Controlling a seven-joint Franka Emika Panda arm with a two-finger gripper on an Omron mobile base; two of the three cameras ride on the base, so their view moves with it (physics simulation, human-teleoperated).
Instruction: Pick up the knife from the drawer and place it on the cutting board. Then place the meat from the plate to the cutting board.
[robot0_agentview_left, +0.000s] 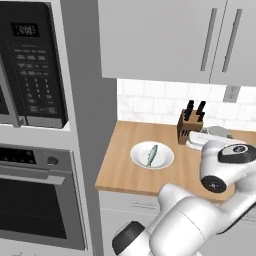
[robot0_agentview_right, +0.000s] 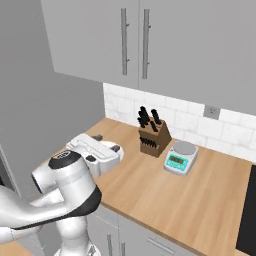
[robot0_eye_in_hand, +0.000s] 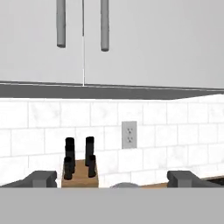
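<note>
A white plate sits on the wooden counter, and the slim grey-blue meat lies on it. My gripper hovers above the counter to the right of the plate, pointing level at the back wall. It is open: its fingertips stand far apart at both sides of the hand view, with nothing between them. The knife and the cutting board are out of view. The grey drawer fronts under the counter are closed.
A wooden knife block with dark handles stands by the tiled wall, with a kitchen scale to its right. Upper cabinets hang overhead. A microwave and oven fill the tall unit at left. A dark surface borders the counter's right end.
</note>
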